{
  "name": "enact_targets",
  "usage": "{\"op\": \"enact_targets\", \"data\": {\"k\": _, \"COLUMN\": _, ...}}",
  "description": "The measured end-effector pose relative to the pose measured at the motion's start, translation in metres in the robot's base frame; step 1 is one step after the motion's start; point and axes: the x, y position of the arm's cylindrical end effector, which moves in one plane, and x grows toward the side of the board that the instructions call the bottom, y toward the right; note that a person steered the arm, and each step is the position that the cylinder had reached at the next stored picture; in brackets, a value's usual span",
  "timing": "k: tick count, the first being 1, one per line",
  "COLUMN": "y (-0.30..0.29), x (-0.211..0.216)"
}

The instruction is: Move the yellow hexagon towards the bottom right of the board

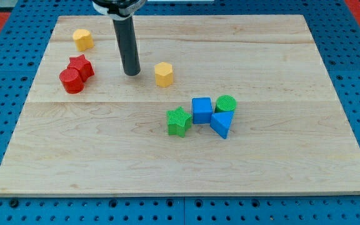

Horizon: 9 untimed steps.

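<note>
In the upper middle of the frame my tip (131,73) rests on the surface (280,156), just left of the yellow hexagon (164,74) with a small gap; no gripper exists to clench. Lower right of the hexagon cluster a green star (179,121), blue cube (201,110), green cylinder (225,104) and blue triangle (221,123). Beyond them, bare wood reaches the bottom-right edges.

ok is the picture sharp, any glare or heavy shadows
Camera view: sharp overall, light even and soft, no glare on the board; faint short shadows under my tip and the yellow hexagon to its right; the rod's top is cropped by the frame.
</note>
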Motion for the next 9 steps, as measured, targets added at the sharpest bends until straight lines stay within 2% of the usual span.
{"op": "enact_targets", "data": {"k": 1, "y": 0.038, "x": 0.007}}
{"op": "enact_targets", "data": {"k": 4, "y": 0.08, "x": -0.014}}
{"op": "enact_targets", "data": {"k": 6, "y": 0.168, "x": -0.015}}
{"op": "enact_targets", "data": {"k": 7, "y": 0.218, "x": -0.002}}
{"op": "enact_targets", "data": {"k": 9, "y": 0.229, "x": -0.019}}
